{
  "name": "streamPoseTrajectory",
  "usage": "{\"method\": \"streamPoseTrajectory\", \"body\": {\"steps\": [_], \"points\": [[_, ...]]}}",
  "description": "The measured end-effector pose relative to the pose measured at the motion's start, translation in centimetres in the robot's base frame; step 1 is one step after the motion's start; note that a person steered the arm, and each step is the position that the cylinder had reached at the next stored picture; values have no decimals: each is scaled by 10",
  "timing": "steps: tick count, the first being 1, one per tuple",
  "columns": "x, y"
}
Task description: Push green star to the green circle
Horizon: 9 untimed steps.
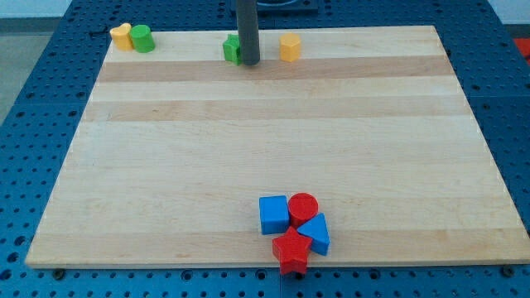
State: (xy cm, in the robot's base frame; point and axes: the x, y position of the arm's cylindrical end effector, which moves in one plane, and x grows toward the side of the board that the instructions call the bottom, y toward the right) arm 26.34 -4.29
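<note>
Where my tip stands, green star half-hidden

Your rod runs out of the view's top edge, so you see nothing of the arm above it. It stands in front of the green star and hides that block's right part; only the left side shows, and the star shape cannot be confirmed from that. My tip sits against the star's right side, though the actual contact is hidden. At the near edge, the red star covers the lower corners of the blue triangle.
</note>
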Motion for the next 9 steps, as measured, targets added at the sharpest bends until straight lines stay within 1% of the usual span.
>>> {"method": "streamPoseTrajectory", "body": {"steps": [1,3,5,9], "points": [[-17,-5],[-23,-35],[-57,-43],[-62,-123]]}}
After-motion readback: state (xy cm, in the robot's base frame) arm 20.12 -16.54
